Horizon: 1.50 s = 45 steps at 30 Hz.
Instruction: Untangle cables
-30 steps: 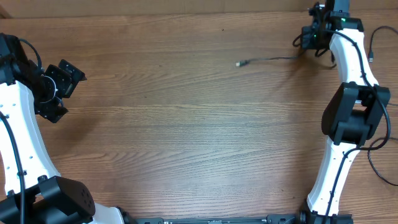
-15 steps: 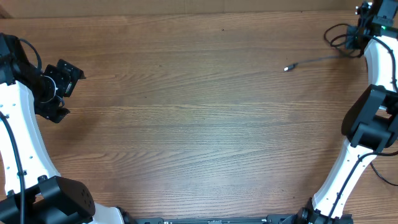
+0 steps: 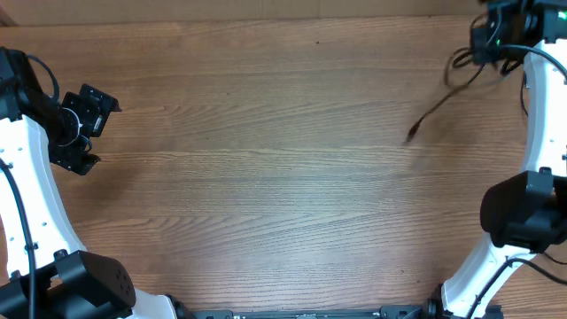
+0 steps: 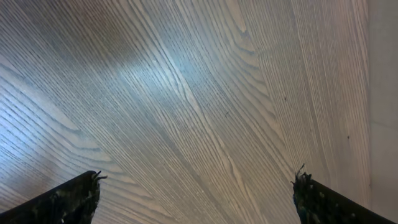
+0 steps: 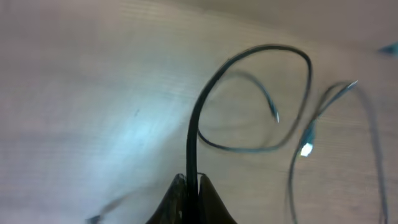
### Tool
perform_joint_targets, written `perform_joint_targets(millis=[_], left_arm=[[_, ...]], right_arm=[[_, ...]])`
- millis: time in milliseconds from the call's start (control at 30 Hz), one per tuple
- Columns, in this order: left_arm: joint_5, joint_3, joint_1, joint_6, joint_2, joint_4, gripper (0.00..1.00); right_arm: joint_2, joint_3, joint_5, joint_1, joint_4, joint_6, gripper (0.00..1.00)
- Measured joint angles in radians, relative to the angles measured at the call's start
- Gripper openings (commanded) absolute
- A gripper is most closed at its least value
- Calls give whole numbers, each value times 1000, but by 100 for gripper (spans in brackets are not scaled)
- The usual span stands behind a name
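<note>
Left gripper (image 3: 94,131): jaws spread wide with nothing between them, hovering by the left edge of the table (image 3: 266,186)
Left wrist view: both fingertips frame bare wood grain, gripper (image 4: 199,200) holding nothing
Right gripper (image 3: 493,37): pinched tight on one strand of the cables (image 3: 434,108), at the table's far right corner
Cables: thin black strands hang from the closed jaws; one blurred end trails toward the table's middle right, plug tip lowest
Right wrist view: the gripped cable (image 5: 249,52) rises from the fingertips (image 5: 181,193) and curls into a loop above the table (image 5: 81,93); other strands with bright tips lie blurred beside it
</note>
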Motion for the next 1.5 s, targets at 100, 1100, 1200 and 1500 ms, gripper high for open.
perform_joint_targets(millis=[100, 1100, 1200, 1500], left_arm=[[0, 0, 0, 0, 0, 0, 100], [3, 0, -30, 116, -1, -5, 100], [0, 0, -102, 184, -17, 39, 100], [-182, 1, -455, 183, -301, 105, 100]], right_arm=[[47, -8, 2, -13, 17, -41, 5], [-477, 134, 64, 237, 70, 401, 100], [-575, 136, 68, 237, -26, 441, 100], [-844, 135, 68, 237, -146, 476, 100]])
